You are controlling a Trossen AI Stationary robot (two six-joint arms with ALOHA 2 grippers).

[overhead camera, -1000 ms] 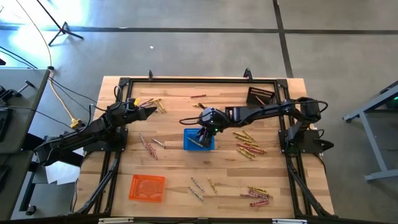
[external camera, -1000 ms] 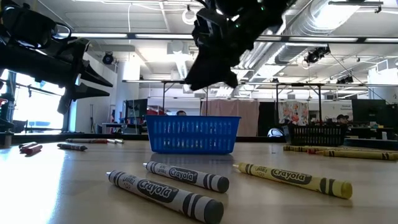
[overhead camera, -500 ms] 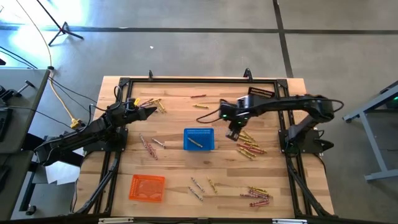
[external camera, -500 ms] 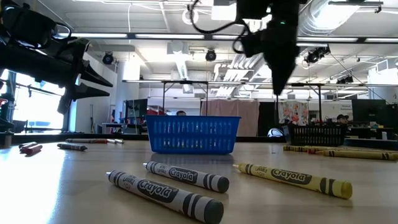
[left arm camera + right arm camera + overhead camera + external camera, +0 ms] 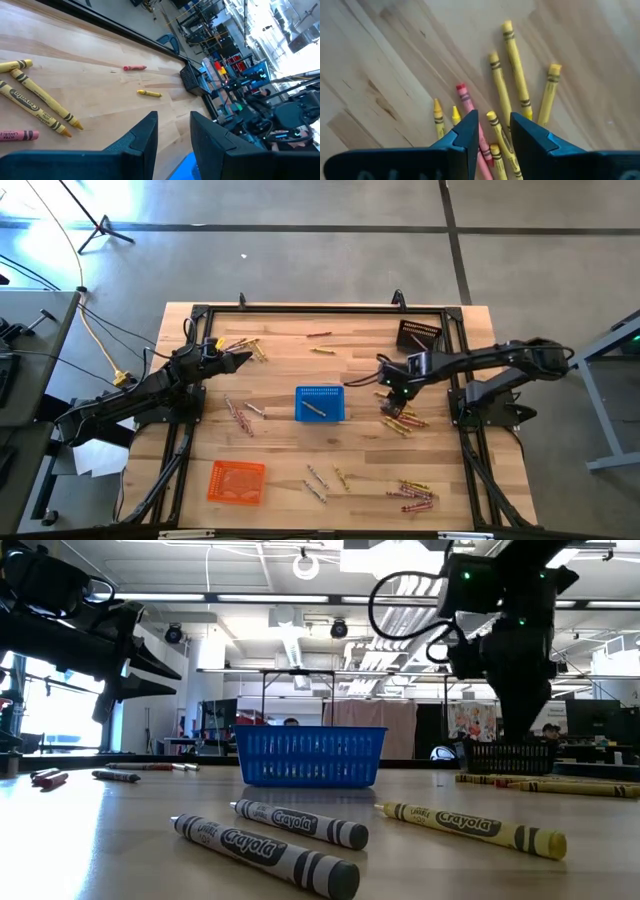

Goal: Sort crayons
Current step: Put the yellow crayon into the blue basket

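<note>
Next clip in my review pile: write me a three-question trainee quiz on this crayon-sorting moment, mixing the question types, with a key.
1. True or false: the small blue mesh basket at the table's middle holds one yellow crayon.
2. Multiple choice: the right gripper hovers over
A. the orange mesh basket
B. the cluster of mostly yellow wax crayons
C. the dark mesh basket
3. Fill in: seen from its wrist camera, the right gripper's fingers stand ____ with nothing between them.

Key: 1 true; 2 B; 3 open. The left gripper waits near the table's left edge, fingers also open.
</note>
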